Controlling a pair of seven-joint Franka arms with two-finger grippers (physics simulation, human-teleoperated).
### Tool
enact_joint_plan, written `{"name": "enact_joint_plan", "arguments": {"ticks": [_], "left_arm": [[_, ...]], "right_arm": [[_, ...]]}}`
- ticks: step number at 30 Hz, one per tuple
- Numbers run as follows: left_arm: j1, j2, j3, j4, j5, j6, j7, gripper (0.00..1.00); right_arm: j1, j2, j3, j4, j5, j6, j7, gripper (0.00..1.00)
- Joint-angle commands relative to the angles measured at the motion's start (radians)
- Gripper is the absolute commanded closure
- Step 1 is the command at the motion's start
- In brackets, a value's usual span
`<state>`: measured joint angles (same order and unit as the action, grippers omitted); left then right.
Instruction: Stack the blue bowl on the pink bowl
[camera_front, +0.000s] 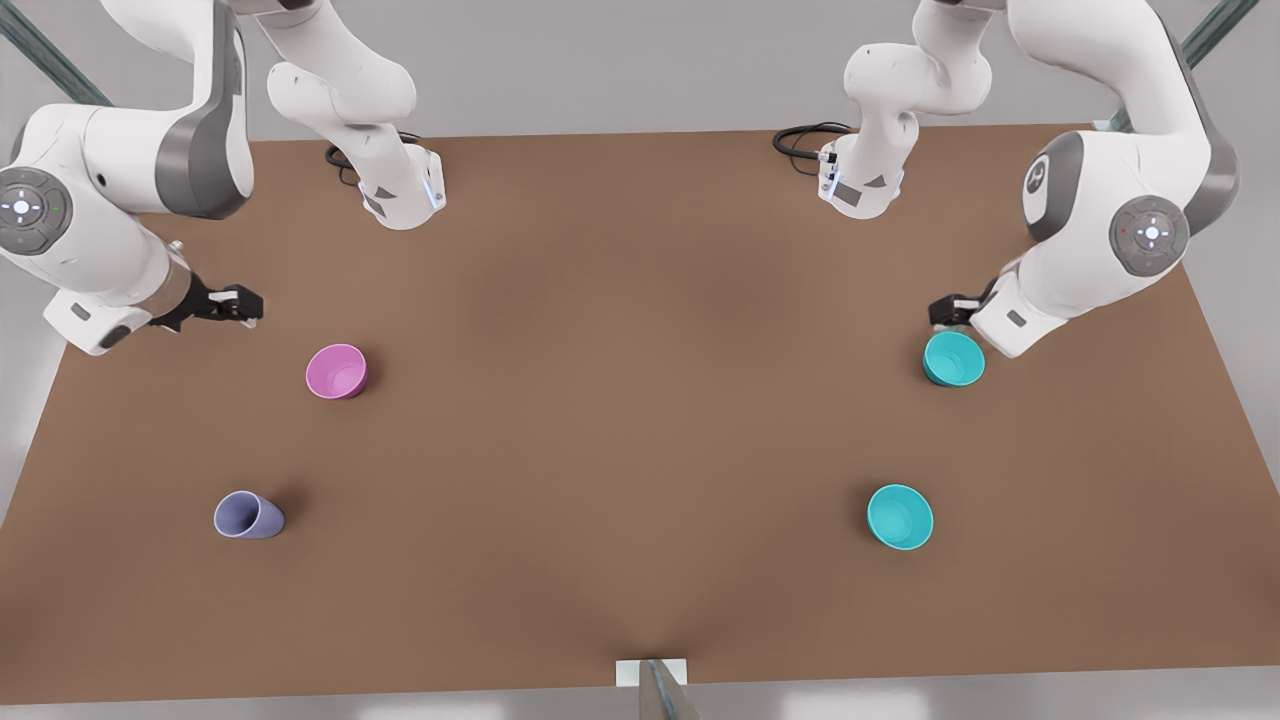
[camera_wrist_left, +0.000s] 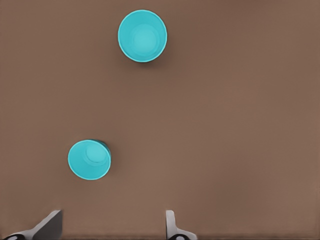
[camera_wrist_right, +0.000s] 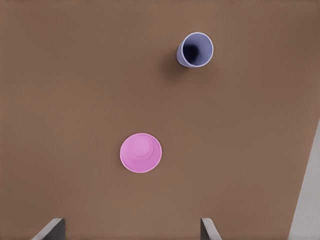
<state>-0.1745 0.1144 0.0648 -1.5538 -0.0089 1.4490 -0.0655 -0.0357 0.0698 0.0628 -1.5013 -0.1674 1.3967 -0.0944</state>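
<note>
On the front view's left you have the right gripper (camera_front: 245, 303), hanging above the bench (camera_front: 640, 400) with its jaws released and empty; the pink bowl (camera_front: 336, 371) stands upright just beyond it, toward the middle of the bench, and the lavender cup (camera_front: 248, 516) sits nearer the camera edge. That arm waits.

Move across to the front view's right. The left gripper (camera_front: 948, 310) hovers right at the far rim of the blue bowl (camera_front: 953, 359), jaws spread wide and holding nothing. In the left wrist view the blue bowl (camera_wrist_left: 89, 159) lies just ahead of the fingertips (camera_wrist_left: 170, 222), offset toward one finger rather than centred between them. The lighter cyan bowl (camera_front: 900, 516) stands well apart, nearer the camera edge; don't take it.

So the left arm is clearly the nearer one. Your coming move likely needs a small sideways shift to put one finger inside the rim, then a descent.
</note>
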Motion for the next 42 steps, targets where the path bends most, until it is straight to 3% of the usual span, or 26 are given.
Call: {"name": "enact_joint_plan", "arguments": {"ticks": [1,8,14,17,22,29,39,42], "left_arm": [[0.000,-0.010,-0.011,0.003,-0.022,-0.058,-0.002,0.00],[0.007,0.017,-0.017,0.087,-0.049,-0.030,-0.004,0.00],[0.009,0.042,-0.016,0.090,-0.046,0.014,-0.016,0.00],[0.026,0.063,-0.016,0.090,-0.046,0.044,-0.017,0.00],[0.064,0.120,-0.014,0.087,-0.043,0.034,-0.014,0.00],[0.027,0.064,-0.016,0.090,0.009,0.027,-0.022,0.00],[0.018,0.064,-0.014,0.077,0.006,0.001,-0.025,0.00],[0.018,0.064,-0.014,0.077,0.006,0.001,-0.025,0.00]], "right_arm": [[0.003,-0.001,0.000,0.001,0.000,0.004,-0.028,0.00],[-0.007,0.021,0.002,-0.077,0.029,0.011,-0.025,0.00],[-0.130,0.015,-0.003,-0.427,0.098,0.389,-0.022,0.00],[-0.174,0.015,-0.003,-0.487,0.098,0.423,-0.028,0.00],[-0.237,0.074,-0.003,-0.677,0.098,0.783,-0.033,0.00],[-0.283,0.174,0.000,-0.827,0.146,1.045,-0.034,0.00],[-0.334,0.203,0.005,-0.889,0.147,1.053,-0.067,0.00],[-0.334,0.209,0.008,-0.913,0.149,1.052,-0.067,0.09]]}}
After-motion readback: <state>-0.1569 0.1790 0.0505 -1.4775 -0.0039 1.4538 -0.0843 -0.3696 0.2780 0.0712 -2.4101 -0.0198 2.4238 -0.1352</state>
